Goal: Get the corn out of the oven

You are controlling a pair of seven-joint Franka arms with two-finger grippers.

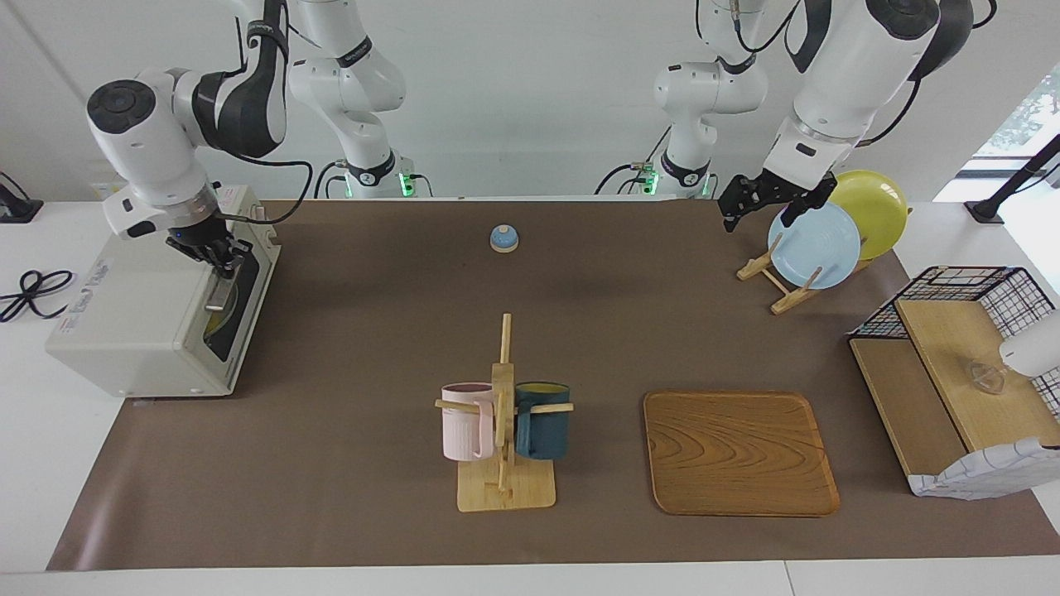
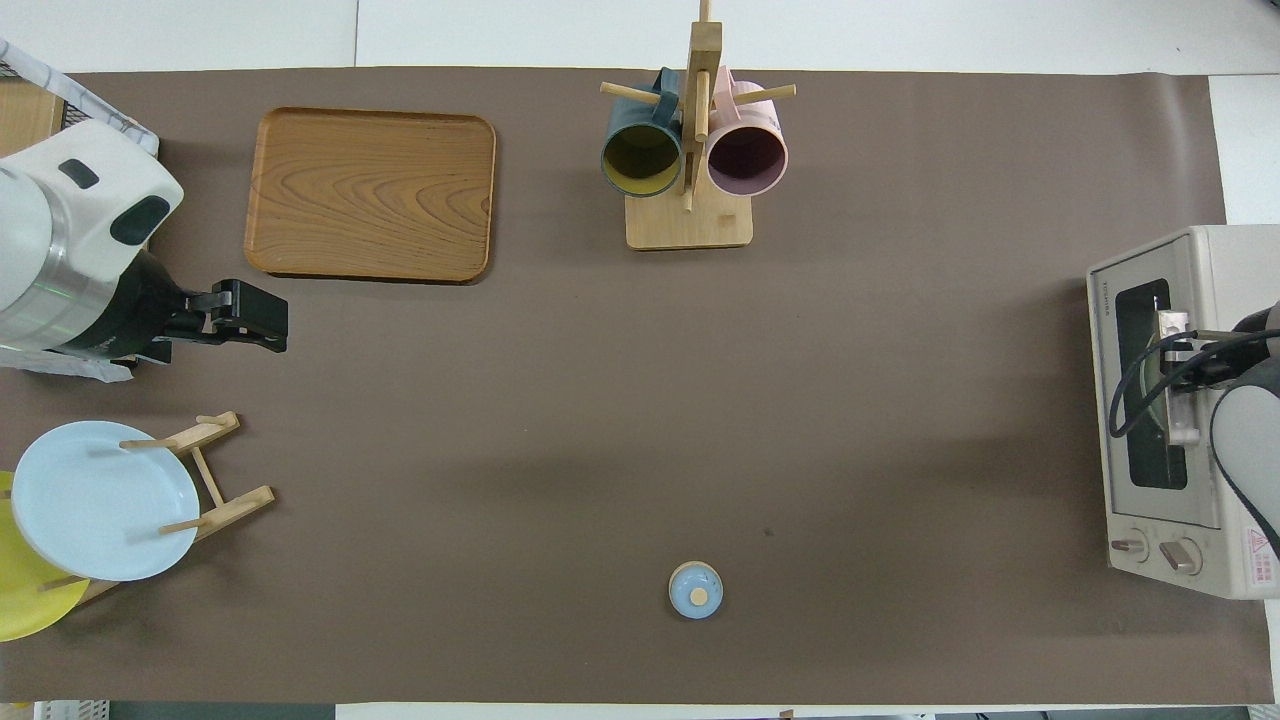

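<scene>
Facing view: both arms come in from the robots' edge of the brown mat [image 1: 373,348] that covers the table.
Oven [image 1: 153,310]: boxy, off-white, at the right arm's end of the mat, its dark glass door facing toward the middle of the table; the door looks closed or nearly so.
Right gripper [image 1: 222,258]: down at the oven door, at the metal bar handle [image 1: 222,290] — fingers pressed together there; whether they pinch the bar cannot be told.
Corn [image 1: 217,319]: only a yellow patch shows through the glass, inside the oven; its shape cannot be made out.
Left gripper [image 1: 766,211]: up in the air with fingers spread wide, holding nothing, over the mat between the tray and the plate rack [image 1: 778,277] at the left arm's end — this arm waits.
Plates: a light blue plate [image 1: 813,246] and a yellow plate [image 1: 874,211] stand on edge in that rack, near the robots' edge.
Bell [image 1: 503,238]: small, blue, on the mat near the middle of the robots' edge.
Mug stand [image 1: 503,439]: wooden, toward the mat's edge away from the robots, with a pink mug [image 1: 465,422] and a dark teal mug [image 1: 542,422] hung on it.
Tray [image 1: 739,453]: wooden, flat on the mat just beside the mug stand, toward the left arm's end.
Wire basket [image 1: 969,290]: at the left arm's end, off the mat's edge, with wooden boards.
</scene>
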